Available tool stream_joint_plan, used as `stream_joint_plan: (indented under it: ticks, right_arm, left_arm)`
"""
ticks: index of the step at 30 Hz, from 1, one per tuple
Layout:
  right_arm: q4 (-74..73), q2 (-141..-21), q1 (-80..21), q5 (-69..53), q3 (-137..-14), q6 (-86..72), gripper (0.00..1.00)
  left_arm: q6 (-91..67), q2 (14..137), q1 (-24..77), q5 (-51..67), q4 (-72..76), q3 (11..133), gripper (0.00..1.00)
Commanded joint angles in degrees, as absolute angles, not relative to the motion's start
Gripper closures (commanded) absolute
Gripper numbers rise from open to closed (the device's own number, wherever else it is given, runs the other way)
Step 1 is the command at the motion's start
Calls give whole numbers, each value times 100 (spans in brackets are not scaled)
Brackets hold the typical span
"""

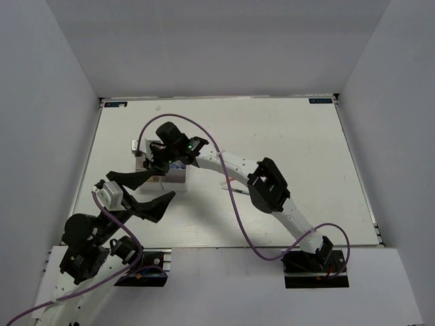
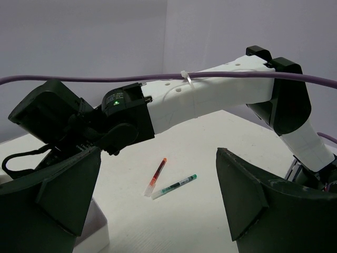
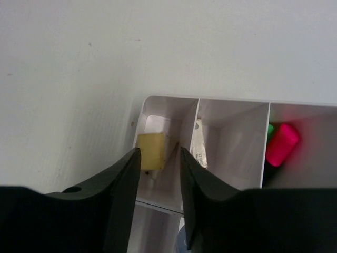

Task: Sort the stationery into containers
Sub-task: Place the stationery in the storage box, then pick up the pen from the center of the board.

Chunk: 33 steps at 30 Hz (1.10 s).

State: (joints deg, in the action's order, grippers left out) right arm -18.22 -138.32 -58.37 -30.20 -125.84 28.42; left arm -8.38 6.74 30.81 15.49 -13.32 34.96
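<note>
Yellow eraser between right gripper tips

1. Table: the far and right-hand stretches lie open to a descent from above, bounded by the side walls.
2. Right arm: runs slantwise from the near edge to the tray and bars the middle of the table.
3. Tray: the right gripper stands over the corner compartment, jaws parted about a yellow eraser. Partition walls stand close on either side.
4. Red pen and green pen: they lie side by side on the table. The arm and a purple cable cross above them, leaving a low passage.
5. Left gripper: jaws spread wide, facing the pens across open table, with the tray's corner just beside one finger.
</note>
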Motion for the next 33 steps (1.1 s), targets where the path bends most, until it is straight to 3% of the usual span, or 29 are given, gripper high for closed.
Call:
stream_joint_plan:
  ticks: [1, 6, 8, 10, 15, 18, 19, 20, 21, 23, 25, 26, 29, 33]
  right_arm:
    - [-1661, -13772, -5880, -3006, -12595, 2918, 56]
    - [-1793, -13562, -5871, -3023, -12524, 2909, 53]
    - [-1854, -13421, -5862, -3014, -12533, 2918, 57]
    - [-1994, -13149, -5845, -3023, -12525, 2918, 64]
    - [-2162, -12080, -5626, -2646, -11693, 3006, 97]
    - [-2224, -11245, -5389, -2426, -10690, 3058, 100]
    - [-2224, -11093, -5327, -2330, -10444, 3067, 100]
    - [-2232, -10709, -5213, -2216, -9754, 3102, 98]
    - [-2241, -10531, -5108, -2050, -9530, 3129, 93]
    - [-2372, -9872, -4896, -1891, -8707, 3216, 86]
    - [-2600, -9399, -4615, -1627, -8038, 3436, 75]
    - [-2819, -9335, -4545, -1548, -7911, 3619, 72]
    - [-3208, -9246, -4246, -1179, -7393, 4235, 64]
    - [-3278, -9325, -4017, -1230, -6935, 5000, 56]
  left_arm:
    - [-800, 791, 3041, 1600, -1283, 3463, 0]
    - [-800, 791, 3041, 1600, -1283, 3463, 0]
    - [-800, 791, 3041, 1600, -1283, 3463, 0]
    - [-800, 791, 3041, 1600, -1283, 3463, 0]
    - [-800, 966, 3041, 1731, -1283, 3463, 4]
    - [-800, 1142, 3041, 1846, -1230, 3463, 15]
    - [-800, 1212, 3041, 1846, -1230, 3463, 24]
    - [-800, 1291, 3041, 1846, -1230, 3463, 43]
    - [-800, 1475, 3041, 1846, -1230, 3463, 52]
    - [-800, 1678, 3041, 1898, -1309, 3568, 60]
    - [-800, 1976, 3041, 1951, -1371, 3568, 56]
    - [-800, 2073, 3041, 1951, -1423, 3629, 42]
    - [-800, 2355, 3041, 1951, -1547, 3735, 22]
    - [-800, 2435, 3041, 1951, -1661, 3735, 17]
